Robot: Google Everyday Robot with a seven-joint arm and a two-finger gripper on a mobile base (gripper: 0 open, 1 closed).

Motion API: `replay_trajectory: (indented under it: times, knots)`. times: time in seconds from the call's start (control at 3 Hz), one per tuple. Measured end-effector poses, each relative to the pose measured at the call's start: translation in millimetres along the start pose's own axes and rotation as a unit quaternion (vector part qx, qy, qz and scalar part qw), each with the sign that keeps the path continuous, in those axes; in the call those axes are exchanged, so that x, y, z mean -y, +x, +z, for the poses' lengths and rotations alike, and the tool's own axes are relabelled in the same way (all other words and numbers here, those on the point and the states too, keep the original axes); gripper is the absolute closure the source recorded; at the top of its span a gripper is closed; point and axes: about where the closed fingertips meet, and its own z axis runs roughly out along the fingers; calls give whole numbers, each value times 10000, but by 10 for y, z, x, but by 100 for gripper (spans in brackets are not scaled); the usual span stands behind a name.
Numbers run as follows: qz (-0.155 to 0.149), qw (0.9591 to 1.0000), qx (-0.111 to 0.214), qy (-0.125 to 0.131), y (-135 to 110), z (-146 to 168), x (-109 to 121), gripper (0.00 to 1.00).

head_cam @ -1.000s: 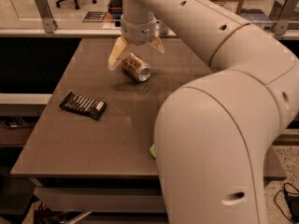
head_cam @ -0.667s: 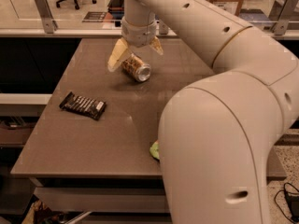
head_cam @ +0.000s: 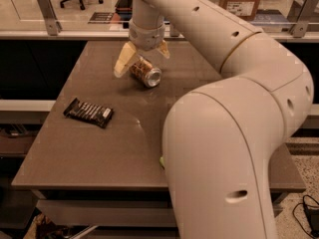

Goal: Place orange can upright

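The orange can [head_cam: 145, 72] lies on its side on the brown table [head_cam: 75, 148], near the far middle, its shiny silver end facing front right. My gripper [head_cam: 142, 59] is right over it, with the cream fingers [head_cam: 123, 61] spread to either side of the can's rear part. The jaws are open and straddle the can without closing on it. The can's far end is hidden behind the gripper.
A dark flat candy bar wrapper [head_cam: 88, 112] lies on the table's left side. A sliver of green [head_cam: 161, 162] peeks out from behind my large white arm [head_cam: 224, 148], which covers the table's right half. A glass railing stands behind the table.
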Motion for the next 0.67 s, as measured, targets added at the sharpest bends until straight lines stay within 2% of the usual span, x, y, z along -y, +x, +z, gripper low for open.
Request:
replay_trajectory:
  times: [0.33, 0.67]
  knots:
    - [-240, 9997, -53, -27, -113, 57, -50, 0]
    - [-423, 9990, -106, -66, -191, 125, -113, 18]
